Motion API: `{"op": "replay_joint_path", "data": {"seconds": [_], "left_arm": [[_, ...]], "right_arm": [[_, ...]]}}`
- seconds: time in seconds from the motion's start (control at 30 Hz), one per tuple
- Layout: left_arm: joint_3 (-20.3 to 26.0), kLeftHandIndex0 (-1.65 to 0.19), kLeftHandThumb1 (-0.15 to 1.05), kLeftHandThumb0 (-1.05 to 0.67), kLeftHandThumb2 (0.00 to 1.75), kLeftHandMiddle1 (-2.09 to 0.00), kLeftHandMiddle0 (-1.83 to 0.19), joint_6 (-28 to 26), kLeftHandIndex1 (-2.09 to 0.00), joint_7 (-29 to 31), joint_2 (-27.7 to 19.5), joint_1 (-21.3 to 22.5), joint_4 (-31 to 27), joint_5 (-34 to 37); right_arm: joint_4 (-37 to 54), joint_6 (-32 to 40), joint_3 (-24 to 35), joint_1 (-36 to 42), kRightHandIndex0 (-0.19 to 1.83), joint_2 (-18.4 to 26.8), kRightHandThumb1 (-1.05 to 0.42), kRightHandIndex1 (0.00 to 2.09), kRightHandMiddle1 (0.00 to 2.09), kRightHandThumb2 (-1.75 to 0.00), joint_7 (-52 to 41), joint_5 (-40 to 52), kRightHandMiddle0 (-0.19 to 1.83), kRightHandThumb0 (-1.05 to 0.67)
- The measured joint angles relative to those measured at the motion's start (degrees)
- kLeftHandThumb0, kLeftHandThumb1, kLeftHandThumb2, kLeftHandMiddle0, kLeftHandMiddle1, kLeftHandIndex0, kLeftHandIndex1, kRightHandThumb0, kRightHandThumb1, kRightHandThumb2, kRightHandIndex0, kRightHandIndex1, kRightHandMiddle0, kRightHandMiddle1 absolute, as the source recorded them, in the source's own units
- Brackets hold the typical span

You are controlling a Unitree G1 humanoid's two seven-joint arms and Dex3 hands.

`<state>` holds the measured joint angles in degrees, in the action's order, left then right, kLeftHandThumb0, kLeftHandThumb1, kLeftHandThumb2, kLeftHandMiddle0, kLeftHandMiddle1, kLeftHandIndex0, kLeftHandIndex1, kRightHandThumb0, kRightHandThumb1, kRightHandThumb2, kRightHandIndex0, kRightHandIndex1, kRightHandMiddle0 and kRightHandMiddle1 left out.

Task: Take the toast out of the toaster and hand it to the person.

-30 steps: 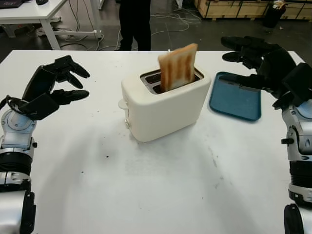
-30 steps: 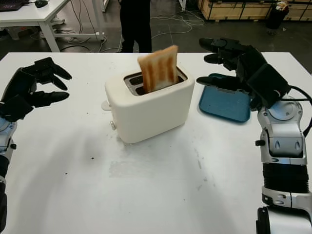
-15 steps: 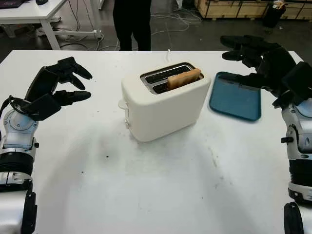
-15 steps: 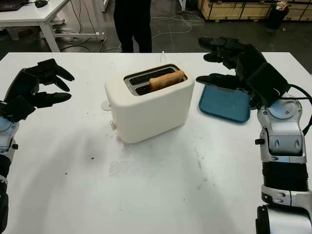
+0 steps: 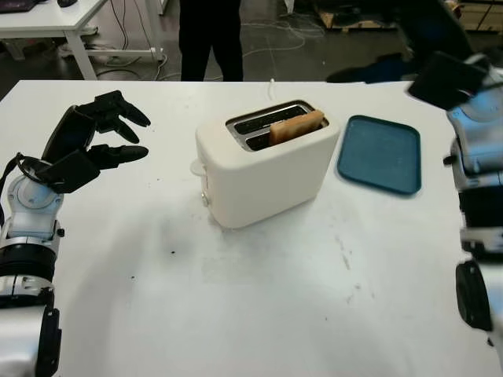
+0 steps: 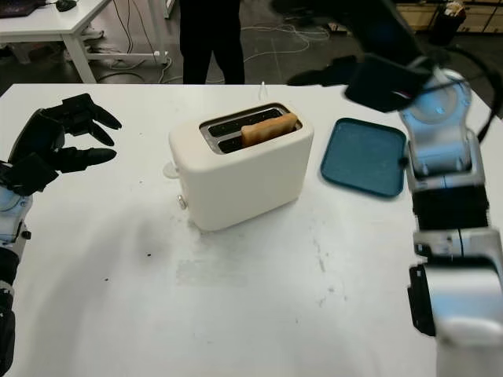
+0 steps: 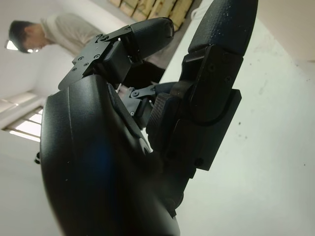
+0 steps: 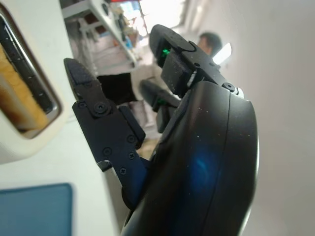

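— What do the robot's arms look like?
— Silver segmented forearms (image 5: 27, 236) with black joint bands; glossy black left hand (image 5: 82, 141) and right hand (image 6: 369, 59) with screwed finger links.
— And the person (image 5: 206, 35)?
— Dark trousers.

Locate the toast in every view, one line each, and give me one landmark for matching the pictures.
Left eye view: the toast sits low in the toaster's near slot, right of the picture's middle.
Right eye view: the toast is in the same slot, near the picture's middle.
Left wrist view: not in it.
Right wrist view: the toast is at the picture's edge, inside the slot.
Shared landmark: the white toaster, also seen at and.
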<state>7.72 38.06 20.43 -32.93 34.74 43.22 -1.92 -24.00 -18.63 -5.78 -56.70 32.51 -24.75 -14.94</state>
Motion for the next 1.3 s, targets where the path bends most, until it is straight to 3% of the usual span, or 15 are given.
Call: {"op": "replay_joint_path", "data": {"seconds": [0.07, 0.13, 0.23, 0.4, 0.6, 0.9, 1.2, 1.3], "left_arm": [[0.0, -0.49, 0.92, -1.05, 0.05, -1.3, -0.6, -0.02, -1.19, 0.0, 0.0, 0.0, -0.01, 0.0], [0.03, -0.49, 0.92, -1.05, 0.06, -1.3, -0.6, -0.02, -1.19, 0.0, 0.0, 0.0, -0.01, 0.01], [0.03, -0.48, 0.92, -1.05, 0.07, -1.3, -0.6, -0.01, -1.19, 0.0, 0.0, 0.0, -0.01, 0.0], [0.04, -0.48, 0.92, -1.05, 0.07, -1.31, -0.61, 0.0, -1.19, -0.09, 0.0, 0.0, -0.01, 0.01], [0.09, -0.49, 0.92, -1.05, 0.05, -1.3, -0.61, 0.0, -1.19, -0.1, 0.0, 0.0, -0.01, 0.01], [0.09, -0.49, 0.92, -1.05, 0.05, -1.31, -0.61, -0.02, -1.2, -0.4, 0.0, 0.0, -0.01, 0.01], [0.09, -0.49, 0.92, -1.05, 0.06, -1.31, -0.61, -0.01, -1.19, -0.68, 0.0, -0.01, 0.0, 0.01], [0.09, -0.49, 0.92, -1.05, 0.06, -1.3, -0.61, -0.01, -1.19, -0.74, 0.0, -0.01, 0.0, 0.01]], "right_arm": [[-1.07, -0.96, -2.19, -1.68, 0.64, 0.34, -0.58, 0.84, 0.09, -0.01, 0.0, -3.32, 0.86, -0.52], [-1.09, -0.75, -4.19, -2.42, 0.67, 0.7, -0.61, 0.62, 0.05, 0.0, -1.26, -5.88, 0.84, -0.54], [-1.0, 0.21, -6.16, -2.59, 0.65, 0.91, -0.63, 0.52, 0.03, -0.01, -4.42, -6.84, 0.82, -0.5], [-1.15, 1.18, -8.33, -3.7, 0.66, 1.28, -0.64, 0.5, 0.02, -0.01, -9.41, -7.41, 0.82, -0.55], [-1.08, 1.25, -8.83, -4.25, 0.67, 1.4, -0.65, 0.52, 0.03, -0.01, -11.87, -8.1, 0.85, -0.56], [-1.41, 1.69, -9.46, -3.94, 0.69, 1.07, -0.66, 0.6, 0.05, -0.01, -10.04, -10.31, 0.9, -0.37], [-5.36, 0.21, -10.3, -3.92, 0.61, 0.01, -0.66, 0.92, 0.05, 0.0, -5.19, -11.91, 0.93, -0.4], [-6.11, -0.78, -10.82, -3.9, 0.6, -0.09, -0.67, 0.87, 0.04, -0.01, -3.54, -13.08, 0.92, -0.45]]}}
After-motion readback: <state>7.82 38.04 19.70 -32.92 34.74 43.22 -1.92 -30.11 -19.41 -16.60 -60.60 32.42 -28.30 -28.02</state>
